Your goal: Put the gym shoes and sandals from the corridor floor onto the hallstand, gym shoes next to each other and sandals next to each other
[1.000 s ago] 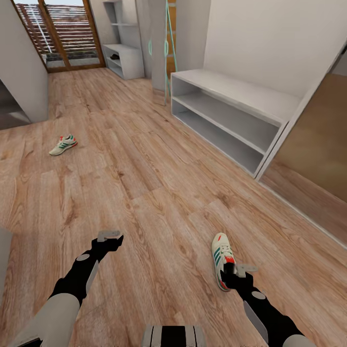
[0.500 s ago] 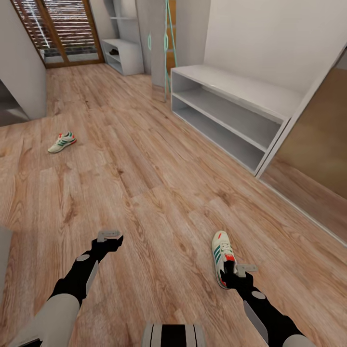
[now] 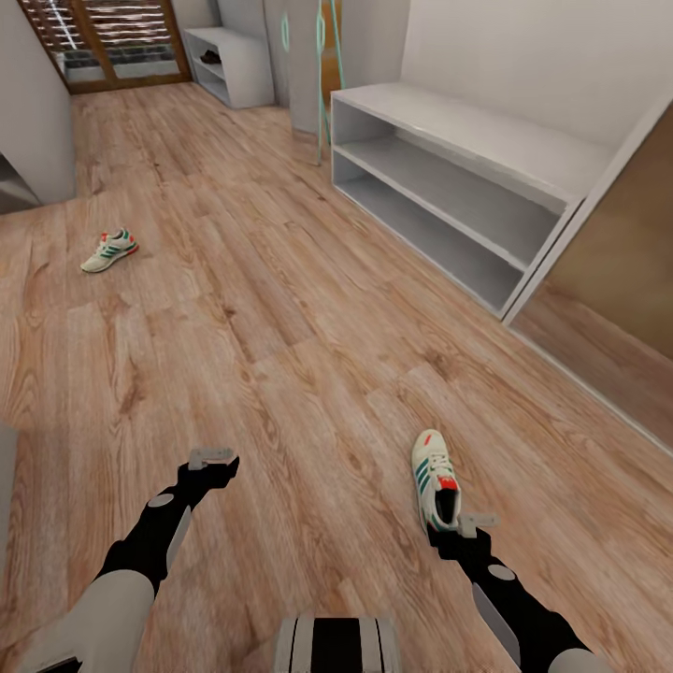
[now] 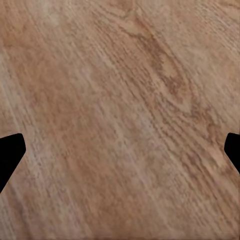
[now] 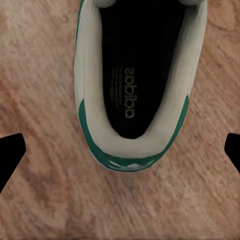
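Your right gripper hangs directly above the heel of the near gym shoe, which lies on the corridor floor with its toe pointing away from you toward the hallstand. In the right wrist view the heel opening of that gym shoe sits between the two dark fingertips, which stand wide apart at either edge of the picture, so the jaws are released and nothing is gripped; you can see the dark insole and the green heel trim from above. Your left gripper hovers over bare planks well apart from either shoe, and the left wrist view gives wood grain with a fingertip at each side, spread wide, so those jaws are released too. The far gym shoe lies on its sole out toward the floor's left side, well apart from the near one and from the hallstand. The hallstand stands against the right-hand wall, its broad top and both shelf levels bare. Farther down the corridor a smaller grey shelf unit sits near the glazed door, with something dark on its upper level, too small to tell what.
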`<state>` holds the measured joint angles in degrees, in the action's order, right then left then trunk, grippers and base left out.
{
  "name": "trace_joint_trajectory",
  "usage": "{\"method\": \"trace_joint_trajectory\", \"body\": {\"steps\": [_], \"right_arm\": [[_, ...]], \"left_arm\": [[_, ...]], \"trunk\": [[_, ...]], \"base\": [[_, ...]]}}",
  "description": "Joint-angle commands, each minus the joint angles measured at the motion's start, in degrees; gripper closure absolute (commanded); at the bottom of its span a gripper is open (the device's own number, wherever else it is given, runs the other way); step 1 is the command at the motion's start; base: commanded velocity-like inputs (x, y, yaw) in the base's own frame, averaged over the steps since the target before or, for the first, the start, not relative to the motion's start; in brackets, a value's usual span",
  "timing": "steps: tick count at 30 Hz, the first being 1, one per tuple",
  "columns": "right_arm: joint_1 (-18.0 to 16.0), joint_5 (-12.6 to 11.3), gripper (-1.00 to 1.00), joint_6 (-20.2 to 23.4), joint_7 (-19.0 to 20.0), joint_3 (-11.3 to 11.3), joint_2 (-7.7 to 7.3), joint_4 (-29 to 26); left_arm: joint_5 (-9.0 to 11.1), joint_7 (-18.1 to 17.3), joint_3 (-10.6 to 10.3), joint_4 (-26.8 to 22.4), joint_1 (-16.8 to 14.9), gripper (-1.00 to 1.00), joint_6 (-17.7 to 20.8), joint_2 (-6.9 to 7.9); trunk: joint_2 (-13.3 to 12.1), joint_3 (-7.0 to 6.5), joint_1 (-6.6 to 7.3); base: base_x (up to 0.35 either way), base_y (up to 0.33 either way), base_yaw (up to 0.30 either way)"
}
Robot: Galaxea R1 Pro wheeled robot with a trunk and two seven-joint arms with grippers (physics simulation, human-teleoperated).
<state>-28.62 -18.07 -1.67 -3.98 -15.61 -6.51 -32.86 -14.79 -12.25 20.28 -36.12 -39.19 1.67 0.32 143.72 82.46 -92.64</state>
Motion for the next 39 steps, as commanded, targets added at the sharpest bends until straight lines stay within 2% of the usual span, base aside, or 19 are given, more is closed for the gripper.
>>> {"method": "trace_joint_trajectory", "body": {"steps": [1,12,21,39], "right_arm": [[0.0,-0.6,-1.00,-0.2,-0.4,-0.5,-0.08,0.0],[0.0,-0.6,-1.00,-0.2,-0.4,-0.5,-0.08,-0.1],[0.0,-0.6,-1.00,-0.1,-0.4,-0.5,-0.08,-0.1],[0.0,-0.6,-1.00,-0.2,-0.4,-0.5,-0.08,-0.1]], "left_arm": [[-0.5,-0.5,0.4,-0.1,0.0,-1.00,0.2,-0.06],[-0.5,-0.5,0.4,-0.1,0.0,-1.00,0.2,0.02],[-0.5,-0.5,0.5,-0.1,0.0,-1.00,0.2,0.03],[-0.5,-0.4,0.7,-0.1,0.2,-1.00,0.1,0.03]], "trunk": [[0.0,0.35,-0.01],[0.0,0.73,-0.01],[0.2,3.44,-0.24],[0.2,4.02,-0.24]], "base": [[0.000,0.000,0.000],[0.000,0.000,0.000],[0.000,0.000,0.000],[0.005,0.000,0.000]]}}
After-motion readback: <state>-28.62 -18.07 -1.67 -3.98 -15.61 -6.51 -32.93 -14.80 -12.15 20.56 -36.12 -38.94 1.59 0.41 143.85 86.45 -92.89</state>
